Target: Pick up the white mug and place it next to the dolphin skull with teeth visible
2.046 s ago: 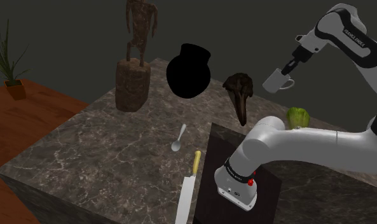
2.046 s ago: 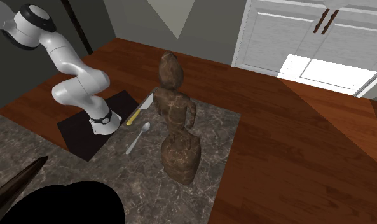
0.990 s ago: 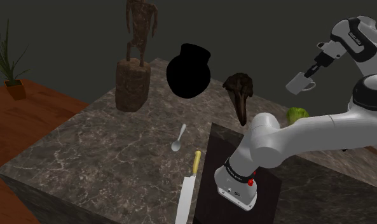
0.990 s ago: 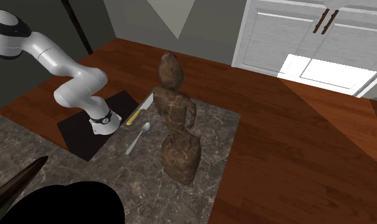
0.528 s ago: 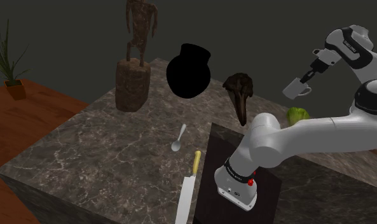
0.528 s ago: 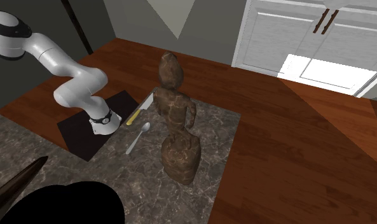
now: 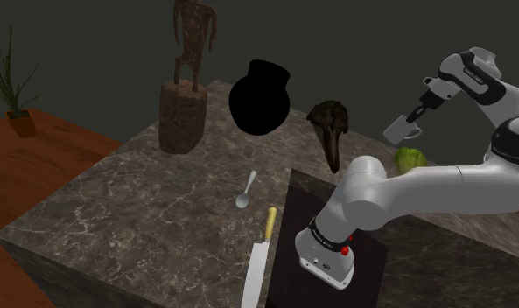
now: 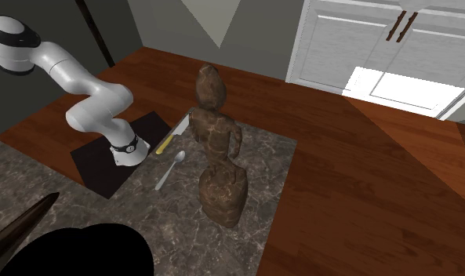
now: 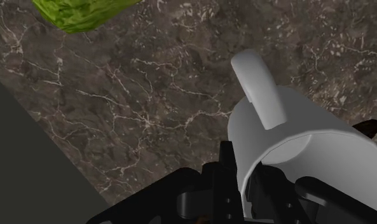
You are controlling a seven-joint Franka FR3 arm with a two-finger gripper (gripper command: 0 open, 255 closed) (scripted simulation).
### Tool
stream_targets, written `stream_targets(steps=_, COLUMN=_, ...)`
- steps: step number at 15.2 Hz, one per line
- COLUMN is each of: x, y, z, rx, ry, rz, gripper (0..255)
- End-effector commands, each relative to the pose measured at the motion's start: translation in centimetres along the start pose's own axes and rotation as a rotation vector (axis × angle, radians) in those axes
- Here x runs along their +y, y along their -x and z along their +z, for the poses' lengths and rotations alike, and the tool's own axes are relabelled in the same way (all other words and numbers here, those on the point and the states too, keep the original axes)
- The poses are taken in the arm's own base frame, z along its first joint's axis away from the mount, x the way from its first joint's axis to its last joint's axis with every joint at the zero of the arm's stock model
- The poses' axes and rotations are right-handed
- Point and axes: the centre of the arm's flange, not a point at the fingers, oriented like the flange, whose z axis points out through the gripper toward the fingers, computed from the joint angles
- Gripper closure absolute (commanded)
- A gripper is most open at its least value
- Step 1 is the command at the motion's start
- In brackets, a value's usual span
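- Now the white mug (image 7: 403, 131) hangs in the air, firmly clasped by the gripper (image 7: 417, 116). In the wrist view the black fingers pinch the mug's wall at the rim, with the handle pointing away from the hand.
- Over the last two seconds the mug swung out toward the shoulder view's right, away from the dolphin skull (image 7: 329, 131). In the last half second it has come back a little to the left and dropped lower.
- It sits above the green leafy lump (image 7: 410, 159), clear of the marble counter (image 7: 161, 201), and apart from the skull on the skull's right in the shoulder view.
- The arm (image 7: 424, 188) has re-posed as well — its upper links folded back toward the shoulder view's right edge while the wrist tipped downward.
- I read the swing outward as the arm sorting out its pose, not a retreat. The carry seems to be turning into the approach, and the placing has not begun.
- What remains is a descent onto bare stone beside the skull. The risks there are clipping the green lump below or the skull's beak on the way in.
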Motion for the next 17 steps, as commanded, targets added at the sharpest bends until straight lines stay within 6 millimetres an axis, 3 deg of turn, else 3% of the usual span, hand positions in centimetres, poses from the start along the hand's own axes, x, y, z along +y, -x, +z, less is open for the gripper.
stream_targets(steps=1, x=0.0, y=0.2, z=1.1, rx=0.0, ry=0.0, rz=0.0, gripper=255)
stream_targets(steps=17, x=0.3, y=1.3, z=9.5, rx=0.0, ry=0.0, rz=0.0, gripper=255)
